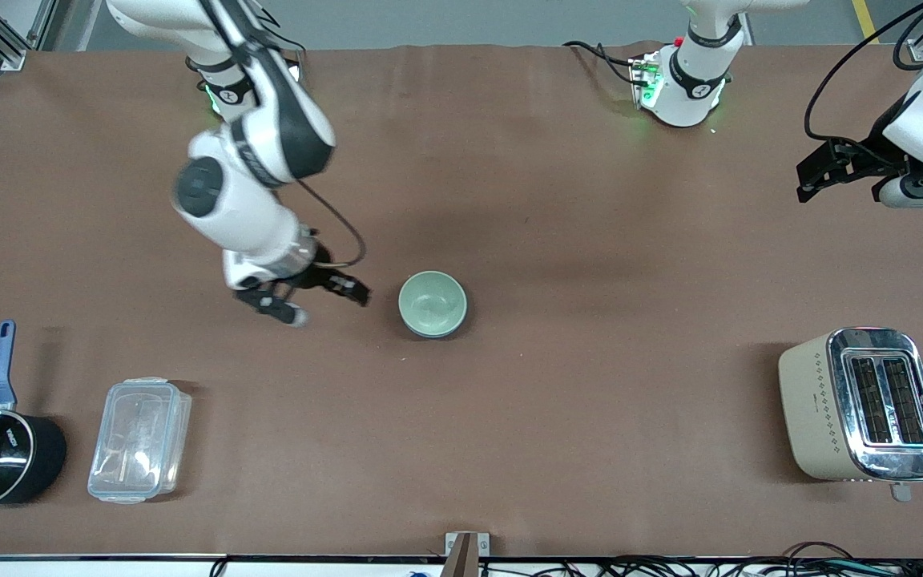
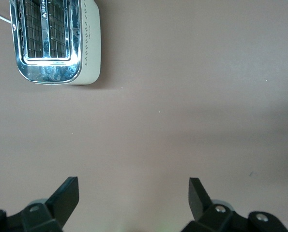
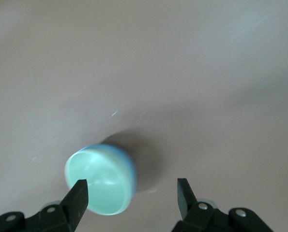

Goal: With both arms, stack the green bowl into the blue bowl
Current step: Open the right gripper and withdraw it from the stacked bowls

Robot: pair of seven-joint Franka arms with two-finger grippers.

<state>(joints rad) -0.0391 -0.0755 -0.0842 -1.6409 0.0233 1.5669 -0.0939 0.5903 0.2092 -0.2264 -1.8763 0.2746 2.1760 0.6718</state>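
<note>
The brown table [image 1: 558, 200] carried everything. The biggest thing on it was the beige toaster [image 1: 862, 405] with its chrome top, which stood toward the left arm's end and near the front camera. At the right arm's end, also near the front camera, stood the black saucepan [image 1: 1, 461] with a blue handle, and just beside it lay a clear plastic container [image 1: 139, 439].

In the middle of the table the green bowl [image 1: 433, 304] sat inside the blue bowl [image 3: 129, 166]. Of the blue one only a thin rim showed around the green one.

The right gripper [image 1: 321, 303] was moving high over the table, just beside the stacked bowls on the side of the right arm's end. It was not touching them. Its two fingers [image 3: 78, 195] were spread apart and held nothing.

The left gripper [image 1: 818, 178] waited over the left arm's end of the table, well apart from the bowls. Its fingers [image 2: 66, 195] were also spread wide and empty.
</note>
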